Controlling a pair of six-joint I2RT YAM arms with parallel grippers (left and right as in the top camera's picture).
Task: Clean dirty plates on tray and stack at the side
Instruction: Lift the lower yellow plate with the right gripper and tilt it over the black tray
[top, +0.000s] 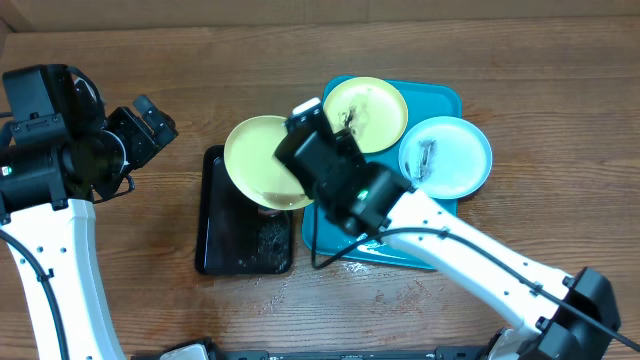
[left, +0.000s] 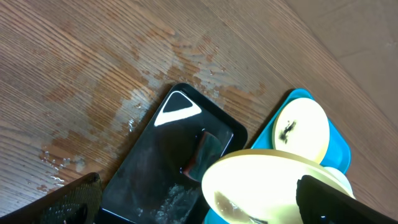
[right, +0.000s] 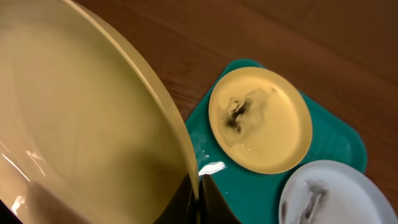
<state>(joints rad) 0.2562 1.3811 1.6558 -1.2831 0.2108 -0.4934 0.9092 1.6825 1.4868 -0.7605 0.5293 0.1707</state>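
My right gripper (top: 300, 165) (right: 198, 199) is shut on the rim of a pale yellow plate (top: 258, 160) (right: 81, 124) and holds it tilted above the black tray (top: 222, 235); this plate also shows in the left wrist view (left: 261, 183). A second pale yellow plate (top: 368, 108) (right: 261, 118) (left: 303, 130) with a dark smear lies on the turquoise tray (top: 440, 100) (right: 249, 186). A blue-white plate (top: 450, 155) (right: 336, 199) with dark smears lies at the tray's right edge. My left gripper (top: 150, 120) (left: 199, 205) is open and empty, left of the trays.
A black rectangular tray (left: 149, 168) holds water, foam and a dark sponge (left: 205, 155) (top: 268, 238). Water drops lie on the wooden table (left: 168, 56) near it. The right arm (top: 470, 255) crosses the turquoise tray's front.
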